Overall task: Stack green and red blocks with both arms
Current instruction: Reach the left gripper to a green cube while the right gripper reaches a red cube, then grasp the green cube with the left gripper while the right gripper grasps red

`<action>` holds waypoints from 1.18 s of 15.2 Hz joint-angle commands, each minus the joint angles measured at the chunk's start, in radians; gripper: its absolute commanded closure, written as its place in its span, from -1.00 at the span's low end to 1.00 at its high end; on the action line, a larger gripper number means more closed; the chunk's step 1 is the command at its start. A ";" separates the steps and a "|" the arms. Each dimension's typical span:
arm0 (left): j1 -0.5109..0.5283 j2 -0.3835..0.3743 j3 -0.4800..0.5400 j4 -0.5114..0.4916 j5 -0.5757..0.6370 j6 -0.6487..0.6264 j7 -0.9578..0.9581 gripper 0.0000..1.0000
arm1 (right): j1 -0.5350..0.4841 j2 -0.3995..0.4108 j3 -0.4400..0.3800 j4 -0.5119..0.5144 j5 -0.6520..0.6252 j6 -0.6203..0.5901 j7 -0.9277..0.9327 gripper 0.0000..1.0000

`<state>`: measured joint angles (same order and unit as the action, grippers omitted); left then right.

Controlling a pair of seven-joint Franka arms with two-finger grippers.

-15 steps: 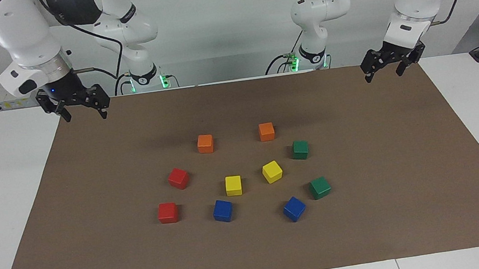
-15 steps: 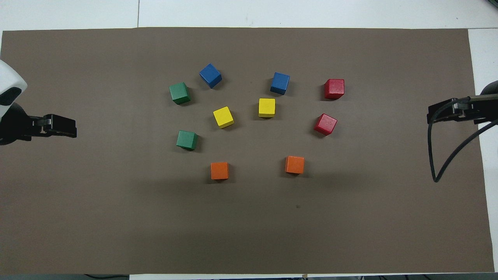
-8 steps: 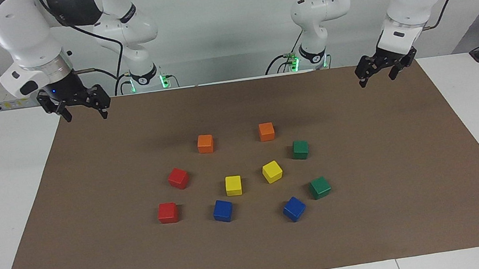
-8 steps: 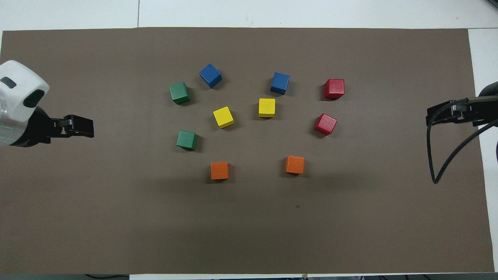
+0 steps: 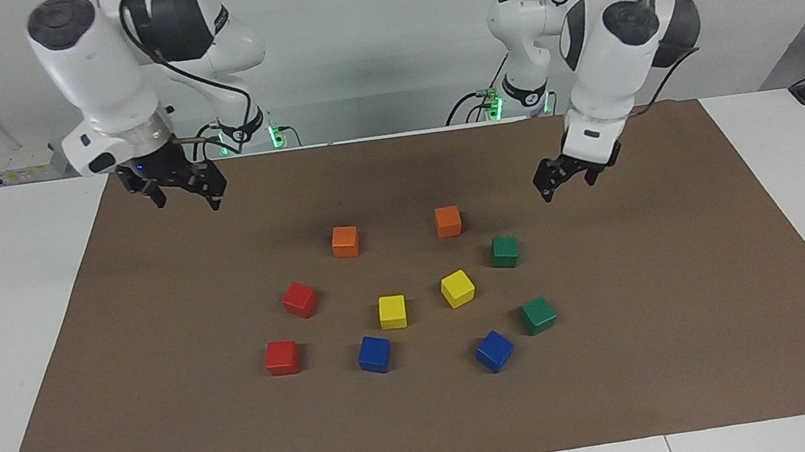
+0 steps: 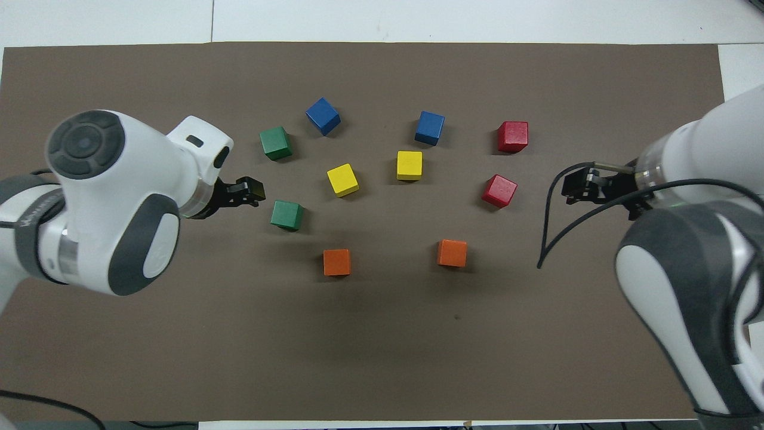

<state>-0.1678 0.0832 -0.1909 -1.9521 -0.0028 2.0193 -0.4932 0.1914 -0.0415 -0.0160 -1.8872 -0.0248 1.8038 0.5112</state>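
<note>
Green and red matte cubes sit unstacked on the brown paper mat (image 5: 618, 353) in the facing view, two dark-green blocks (image 5: 505, 252) toward my left arm's end and two bright-red blocks (image 5: 299, 299) toward my right arm's end, while my left gripper (image 5: 568, 176) and right gripper (image 5: 178, 192) hang spread and empty above the mat. From overhead, my left gripper (image 6: 250, 192) is near the green cube nearer me (image 6: 287, 215), my right gripper (image 6: 582, 186) is beside the nearer red cube (image 6: 499, 191), and orange cubes (image 6: 337, 262), yellow cubes (image 6: 342, 180) and blue cubes (image 6: 323, 116) lie between the green and red pairs.

No text, label, brand, number or sign can be read in either view. Faint lettering on a band of the left arm (image 6: 33, 209), at the overhead view's left edge, is too small to make out.
</note>
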 commanded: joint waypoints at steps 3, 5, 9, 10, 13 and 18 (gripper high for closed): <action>-0.048 0.128 0.016 -0.001 0.000 0.122 -0.002 -1.00 | 0.020 0.087 0.001 -0.076 0.025 0.191 0.115 -1.00; -0.079 0.196 0.018 0.012 0.001 0.168 -0.002 -1.00 | 0.048 0.123 0.001 -0.124 0.025 0.303 0.122 -1.00; -0.091 0.216 0.016 0.007 0.001 0.196 -0.002 -1.00 | 0.049 0.196 0.001 -0.147 0.025 0.429 0.158 -1.00; -0.091 0.217 0.016 0.004 0.000 0.199 -0.002 -1.00 | 0.049 0.210 0.001 -0.147 0.025 0.454 0.159 -1.00; -0.091 0.217 0.016 -0.004 0.000 0.197 -0.002 -0.78 | 0.081 0.261 0.001 -0.147 0.025 0.523 0.199 -1.00; -0.091 0.237 0.016 0.002 0.000 0.197 -0.004 0.09 | 0.088 0.314 0.001 -0.136 0.025 0.594 0.219 -1.00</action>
<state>-0.2457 0.3071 -0.1876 -1.9530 -0.0027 2.2052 -0.4945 0.2805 0.2543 -0.0132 -2.0278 -0.0199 2.3627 0.7199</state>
